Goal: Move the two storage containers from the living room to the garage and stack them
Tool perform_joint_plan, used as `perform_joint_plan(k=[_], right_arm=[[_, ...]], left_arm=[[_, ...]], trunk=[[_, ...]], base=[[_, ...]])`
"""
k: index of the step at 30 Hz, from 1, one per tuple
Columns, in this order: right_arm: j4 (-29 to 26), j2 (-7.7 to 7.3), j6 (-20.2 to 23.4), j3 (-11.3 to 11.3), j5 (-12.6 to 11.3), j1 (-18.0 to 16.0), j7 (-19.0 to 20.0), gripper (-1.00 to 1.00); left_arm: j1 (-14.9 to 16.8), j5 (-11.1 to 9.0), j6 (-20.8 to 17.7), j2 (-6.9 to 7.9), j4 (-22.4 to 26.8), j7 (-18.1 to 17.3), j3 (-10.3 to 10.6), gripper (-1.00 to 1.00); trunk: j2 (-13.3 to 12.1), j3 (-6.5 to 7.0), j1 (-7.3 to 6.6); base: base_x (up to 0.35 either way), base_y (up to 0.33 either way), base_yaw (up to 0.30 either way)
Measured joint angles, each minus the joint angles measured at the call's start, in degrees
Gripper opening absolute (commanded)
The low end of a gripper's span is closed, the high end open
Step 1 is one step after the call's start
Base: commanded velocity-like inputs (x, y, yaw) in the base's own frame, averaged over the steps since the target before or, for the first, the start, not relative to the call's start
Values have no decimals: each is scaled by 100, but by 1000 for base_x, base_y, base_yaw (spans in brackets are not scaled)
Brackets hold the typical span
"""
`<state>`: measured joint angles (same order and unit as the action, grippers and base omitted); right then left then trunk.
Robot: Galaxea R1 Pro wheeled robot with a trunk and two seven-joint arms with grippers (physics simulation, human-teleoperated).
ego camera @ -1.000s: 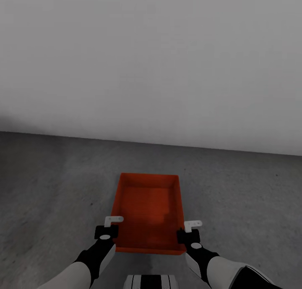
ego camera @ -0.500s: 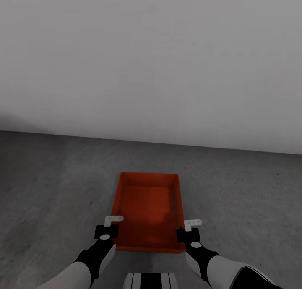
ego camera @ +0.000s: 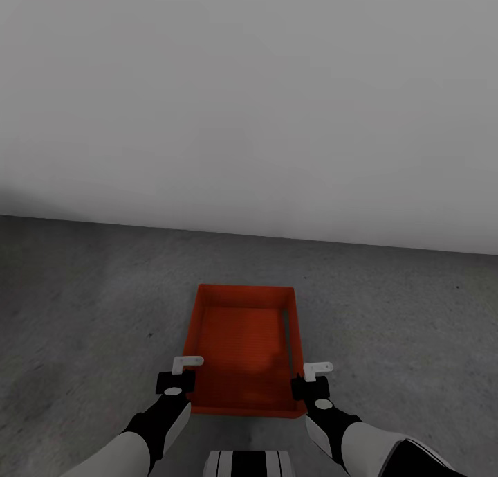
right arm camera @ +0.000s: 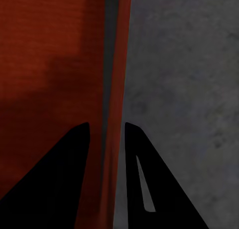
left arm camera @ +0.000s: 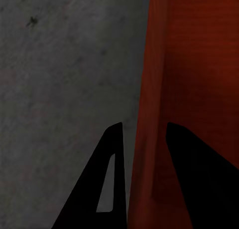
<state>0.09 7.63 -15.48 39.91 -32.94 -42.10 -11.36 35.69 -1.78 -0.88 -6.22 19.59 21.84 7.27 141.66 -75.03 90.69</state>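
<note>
Grey concrete floor (ego camera: 83, 311) meets a plain white wall (ego camera: 249, 96), and low centre we've got the orange bin (ego camera: 242, 345). Our left gripper (ego camera: 178, 375) pinches its left wall, our right gripper (ego camera: 312, 380) its right wall, fingers straddling each rim.

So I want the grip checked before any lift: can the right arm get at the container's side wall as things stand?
Probably yes. The right gripper already straddles the right wall of the storage container, one jaw inside and one outside, and nothing on the floor blocks it. Whether the jaws actually press the wall is unclear.
</note>
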Motion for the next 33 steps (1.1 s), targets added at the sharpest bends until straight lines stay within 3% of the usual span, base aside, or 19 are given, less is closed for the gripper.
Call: perform_joint_plan(k=[5,6,7,8,27,33], right_arm=[[9,-1,-11,34,-52,-2,20,-100],[9,-1,-11,35,-54,-2,21,100],[-25,58,2,-290,91,0,43,100],[-27,65,4,-295,103,1,55,100],[-20,70,-3,-331,76,2,38,100],[-21,67,-3,-330,76,2,38,100]], left_arm=[[0,10,1,-2,0,-2,-10,-100],[0,11,1,-3,0,-2,-11,-100],[-2,-54,29,-14,-3,-12,-13,100],[-2,-273,-80,-13,-36,-13,-152,100],[-9,-275,-92,-14,-22,12,-163,100],[-2,-585,-92,-15,-25,17,-162,100]], trunk=[[0,0,-1],[0,0,-1],[-2,0,11],[-2,-1,12],[-3,-1,13],[-41,16,-9]], base=[[0,0,0],[0,0,0],[0,0,0],[0,0,0],[0,0,0],[0,0,0]])
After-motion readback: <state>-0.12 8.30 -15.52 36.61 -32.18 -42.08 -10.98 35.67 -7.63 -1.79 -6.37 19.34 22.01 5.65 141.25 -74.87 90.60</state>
